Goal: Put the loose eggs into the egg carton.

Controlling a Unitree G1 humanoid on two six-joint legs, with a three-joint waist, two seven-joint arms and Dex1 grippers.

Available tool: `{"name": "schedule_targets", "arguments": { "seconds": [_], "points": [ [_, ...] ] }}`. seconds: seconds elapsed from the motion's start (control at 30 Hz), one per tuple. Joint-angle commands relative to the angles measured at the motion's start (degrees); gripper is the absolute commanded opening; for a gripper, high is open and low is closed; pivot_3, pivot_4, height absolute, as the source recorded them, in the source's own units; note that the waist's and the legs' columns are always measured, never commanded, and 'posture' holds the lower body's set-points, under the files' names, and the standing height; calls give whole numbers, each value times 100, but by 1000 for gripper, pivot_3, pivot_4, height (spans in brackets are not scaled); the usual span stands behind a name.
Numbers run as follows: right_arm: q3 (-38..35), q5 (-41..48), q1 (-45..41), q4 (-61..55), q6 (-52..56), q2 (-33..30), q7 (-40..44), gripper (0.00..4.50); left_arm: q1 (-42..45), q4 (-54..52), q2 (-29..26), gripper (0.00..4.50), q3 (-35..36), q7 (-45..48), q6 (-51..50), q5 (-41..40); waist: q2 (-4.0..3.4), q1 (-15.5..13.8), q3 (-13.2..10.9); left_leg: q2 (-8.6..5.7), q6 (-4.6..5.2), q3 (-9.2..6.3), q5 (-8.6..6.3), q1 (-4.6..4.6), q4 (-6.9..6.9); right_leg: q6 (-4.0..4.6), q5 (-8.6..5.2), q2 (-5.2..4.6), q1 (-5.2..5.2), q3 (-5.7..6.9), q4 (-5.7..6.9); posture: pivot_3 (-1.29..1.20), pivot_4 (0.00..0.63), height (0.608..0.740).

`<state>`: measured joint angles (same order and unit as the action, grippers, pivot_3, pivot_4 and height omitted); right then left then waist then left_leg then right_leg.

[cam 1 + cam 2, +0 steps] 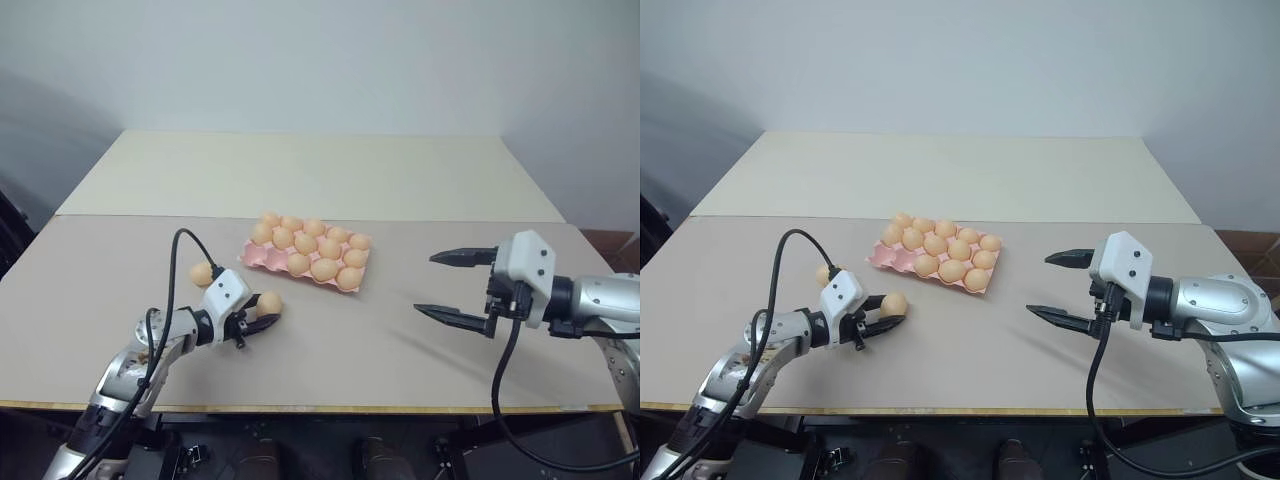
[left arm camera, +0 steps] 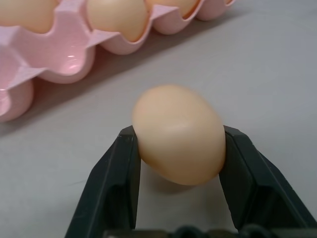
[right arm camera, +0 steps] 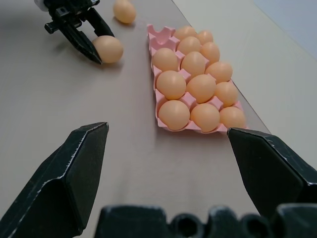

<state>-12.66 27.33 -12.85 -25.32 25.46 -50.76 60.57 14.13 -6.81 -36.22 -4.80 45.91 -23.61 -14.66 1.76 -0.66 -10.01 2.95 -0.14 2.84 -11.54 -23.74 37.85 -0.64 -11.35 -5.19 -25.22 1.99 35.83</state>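
Now two loose eggs, egg carton holds thirteen

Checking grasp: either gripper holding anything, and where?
Left gripper is shut on an egg, fingers across its sides. Right gripper is open, holding nothing.

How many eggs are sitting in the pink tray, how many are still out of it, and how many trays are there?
eggs in cups: 13
loose eggs: 2
egg carton: 1
Total: 16 things, 15 of them eggs
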Motion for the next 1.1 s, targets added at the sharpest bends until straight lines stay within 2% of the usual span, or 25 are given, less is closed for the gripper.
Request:
{"name": "schedule_targets", "arguments": {
  "seconds": [0.03,0.13,0.2,0.37,0.53,0.73,0.83,1.1],
  "points": [
    [-256,155,19,-219,-7,-80,-105,4478,28,-409,-244,1957,669,244,199,-385,0,3,0,1,0,0,0,0,0,0,0,1,0,0,0,0,150,740],
    [-217,147,-28,-183,-20,-63,-137,4478,353,-528,-321,1957,1140,409,48,-857,0,-2,0,0,0,-1,0,0,0,-1,1,0,0,1,0,0,150,740],
    [-149,135,-84,-140,-48,-44,-157,4478,803,-261,-296,1957,1238,302,-16,-882,0,-4,0,1,0,-1,0,-1,0,-2,1,0,-1,2,0,0,150,740],
    [-4,97,-250,-34,-119,-14,-177,4478,1741,911,-116,1957,806,175,200,-359,4,-67,-2,-2,1,-6,1,-3,6,1,0,-1,5,8,0,0,150,740],
    [-21,130,-306,-24,-108,-45,-174,4478,2290,2029,224,1957,139,368,805,217,4,-51,-2,-7,3,-2,2,8,8,-13,9,-2,17,1,-1,0,150,740],
    [-127,187,-195,-178,-38,-65,-232,4478,3076,3468,849,1957,-108,231,1453,582,11,-62,-4,-8,4,-5,2,-11,8,-36,22,0,6,5,-6,0,150,740],
    [-183,223,-130,-263,-4,-80,-266,4478,3286,3838,977,1957,-126,281,1571,671,13,-69,-5,-9,4,-6,2,-11,9,-38,22,-2,7,6,-5,0,150,740],
    [-274,276,0,-396,67,-88,-423,4478,3327,3707,800,4345,59,548,1650,669,13,-7,-5,-9,4,-7,2,-9,9,-39,23,-2,7,5,-2,0,150,740]
  ]
}}
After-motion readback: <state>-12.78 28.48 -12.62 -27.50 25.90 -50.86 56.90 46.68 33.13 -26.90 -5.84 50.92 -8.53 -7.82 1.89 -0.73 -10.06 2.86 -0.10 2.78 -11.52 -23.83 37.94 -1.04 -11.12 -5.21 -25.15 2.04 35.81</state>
